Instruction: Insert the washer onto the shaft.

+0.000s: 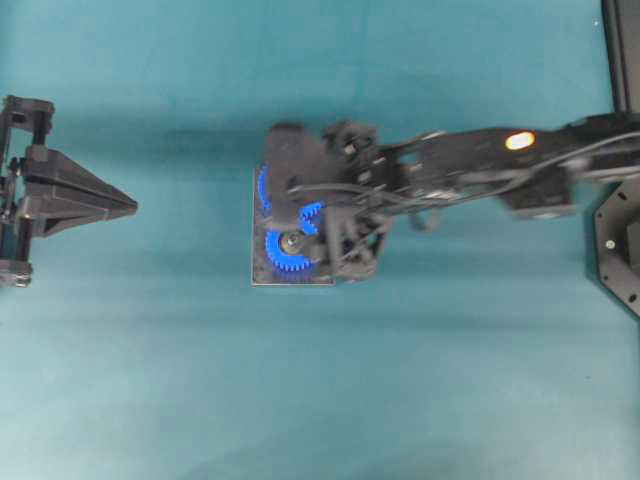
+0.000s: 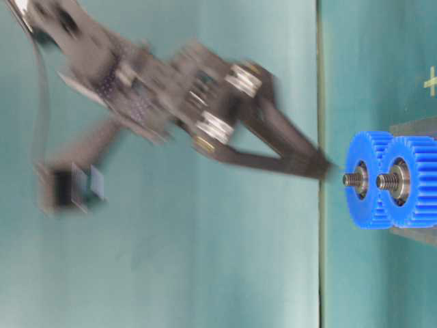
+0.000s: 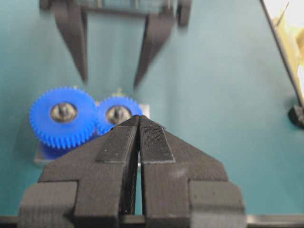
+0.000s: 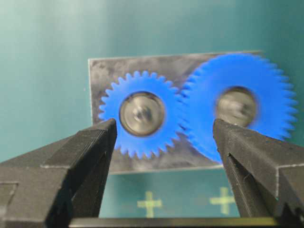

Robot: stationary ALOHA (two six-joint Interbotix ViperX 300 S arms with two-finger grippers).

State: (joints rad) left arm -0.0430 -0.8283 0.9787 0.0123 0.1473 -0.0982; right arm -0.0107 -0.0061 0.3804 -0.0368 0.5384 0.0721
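Two blue toothed gears, one large (image 4: 240, 107) and one small (image 4: 141, 113), are meshed side by side on a grey plate (image 4: 102, 71) lying flat on the teal table (image 1: 150, 380). A threaded metal shaft (image 2: 353, 180) stands upright through each hub, long axis vertical; a flat silvery washer (image 4: 142, 113) is seated around the small gear's shaft. The right gripper (image 4: 164, 137) is spread wide above the gears, nothing between its ridged black fingers. The left gripper (image 3: 138, 124) is pressed together, empty, apart from the plate.
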